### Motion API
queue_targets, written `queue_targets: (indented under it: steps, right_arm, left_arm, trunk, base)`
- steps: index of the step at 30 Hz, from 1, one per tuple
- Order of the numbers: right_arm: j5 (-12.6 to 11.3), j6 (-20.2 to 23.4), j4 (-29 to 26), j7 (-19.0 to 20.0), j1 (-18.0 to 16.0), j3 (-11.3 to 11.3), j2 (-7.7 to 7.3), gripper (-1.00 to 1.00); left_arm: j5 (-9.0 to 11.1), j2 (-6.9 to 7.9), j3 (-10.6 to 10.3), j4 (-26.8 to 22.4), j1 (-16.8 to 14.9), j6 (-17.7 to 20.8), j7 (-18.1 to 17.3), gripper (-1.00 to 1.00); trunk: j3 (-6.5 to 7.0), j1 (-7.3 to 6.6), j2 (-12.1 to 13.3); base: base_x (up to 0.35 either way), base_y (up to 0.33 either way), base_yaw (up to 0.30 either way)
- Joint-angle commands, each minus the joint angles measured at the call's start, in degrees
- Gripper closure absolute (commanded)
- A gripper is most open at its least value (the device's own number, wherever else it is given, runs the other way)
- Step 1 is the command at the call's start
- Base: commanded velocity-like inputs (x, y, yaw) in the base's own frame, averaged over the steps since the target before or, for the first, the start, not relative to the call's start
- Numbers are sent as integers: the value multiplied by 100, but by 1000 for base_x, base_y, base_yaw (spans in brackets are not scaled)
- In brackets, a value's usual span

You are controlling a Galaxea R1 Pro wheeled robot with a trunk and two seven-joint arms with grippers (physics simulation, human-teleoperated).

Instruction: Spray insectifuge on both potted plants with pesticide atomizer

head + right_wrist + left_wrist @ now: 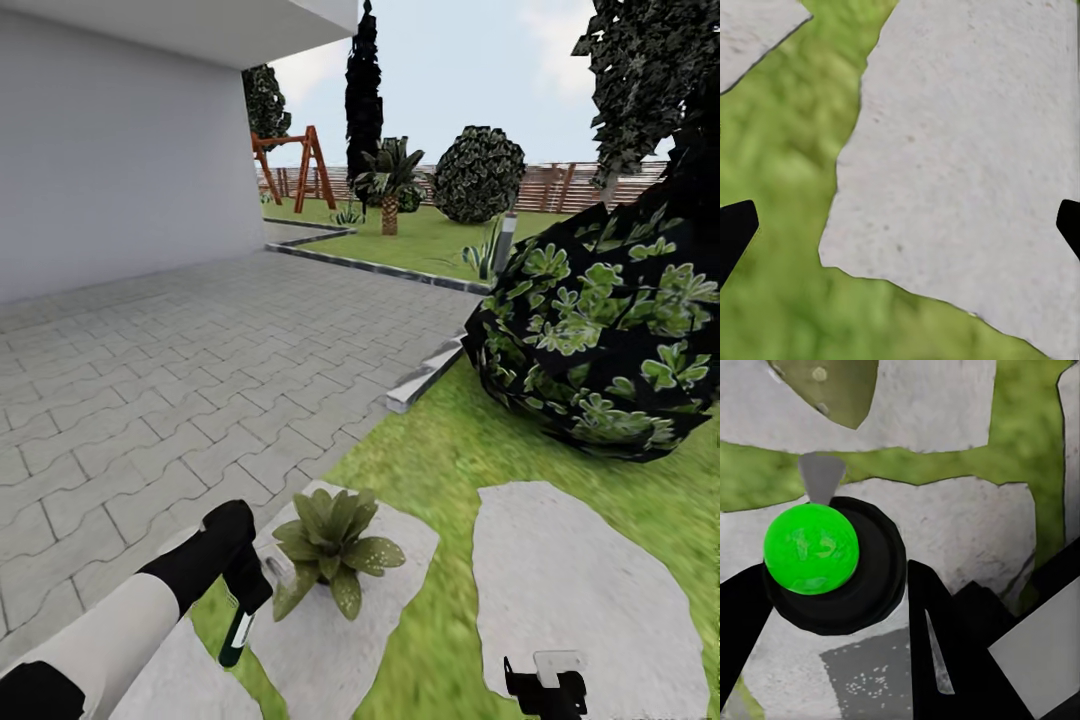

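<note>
Head view: my left gripper point(245, 600) grips the atomizer point(237, 635), nozzle toward the plant point(330, 545) on its stepping stone point(400, 560); the leaves carry whitish specks. Left wrist: the fingers point(945, 660) clasp the bottle below its green top; it looks light, stiff, perhaps slick, best held mid-body. No label readable. Right wrist: fingers point(735, 232) spread wide over stone and grass.

1. Matt black end effector point(243, 585) gripping the pesticide atomizer point(237, 637); bright, slightly glossy green top point(811, 548) on the bottle.
2. Pale, rough, speckled stone on the stepping stone point(575, 585).
3. Grey interlocking paving point(190, 370), matt.
4. Potted plant point(333, 549) leaves matt green, dotted with whitish insectifuge point(378, 552) specks.
5. Brown slatted wooden fence point(560, 186).
</note>
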Motion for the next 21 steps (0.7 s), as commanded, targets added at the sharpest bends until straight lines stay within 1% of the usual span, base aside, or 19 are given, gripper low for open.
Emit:
queue_targets:
  steps: [1,7,17,21]
  right_arm:
    - [-15,-13,7,-38,-5,49,-1,-100]
    - [-15,-13,8,-38,-5,49,-1,-100]
    - [-15,-13,7,-38,-5,49,-1,-100]
    - [-15,-13,5,-38,-5,49,-1,-100]
  left_arm:
    - [-51,7,-12,-16,-2,24,-56,100]
    - [-52,-23,-8,-20,-4,33,-54,100]
    - [-52,-42,-2,-20,-9,39,-54,100]
    - [-50,-50,-3,-20,-13,42,-54,100]
  trunk:
    - [-5,1,-2]
    - [-5,1,-2]
    - [-5,1,-2]
    - [-5,1,-2]
  base:
    - [168,284,-272]
    - [39,326,-277]
    - [-79,334,-277]
    - [118,325,-277]
